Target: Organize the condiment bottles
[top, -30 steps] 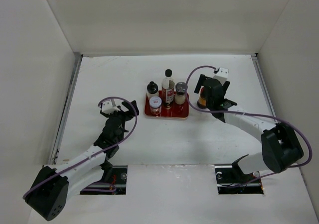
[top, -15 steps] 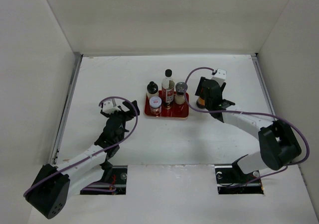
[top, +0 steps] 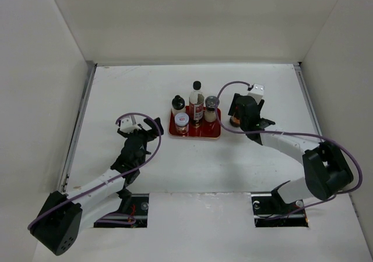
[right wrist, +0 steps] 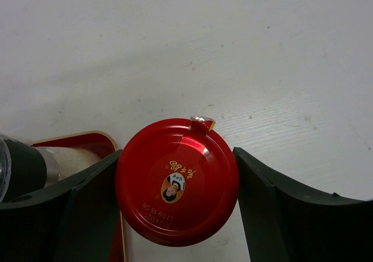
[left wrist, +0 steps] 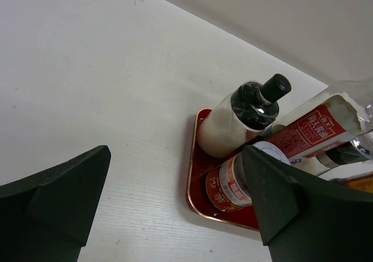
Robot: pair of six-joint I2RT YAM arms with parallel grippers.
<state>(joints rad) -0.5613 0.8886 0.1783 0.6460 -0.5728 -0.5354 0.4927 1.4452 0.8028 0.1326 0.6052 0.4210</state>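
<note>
Four bottles stand on the red tray [top: 201, 134]: the small white black-capped bottle [top: 178, 104], the tall clear black-capped bottle [top: 196, 102], the grey-lidded shaker [top: 211, 108] and the white-lidded jar [top: 182, 122]. My right gripper [top: 239, 115] is shut on the red-capped brown jar [top: 235, 121] just off the tray's right edge. In the right wrist view both fingers press the sides of its red cap [right wrist: 176, 180]. My left gripper [top: 149, 128] is open and empty, left of the tray. Its view shows the white bottle [left wrist: 236, 122], the jar [left wrist: 233, 186] and the tall bottle's red label [left wrist: 309, 131].
White walls enclose the table on the left, back and right. The tray's corner [right wrist: 87, 142] and the shaker [right wrist: 23, 169] lie just left of the held jar. Bare tabletop [left wrist: 99, 93] spreads between my left gripper and the tray.
My right gripper has lowered slightly onto the red-capped jar. The left arm has barely moved.
</note>
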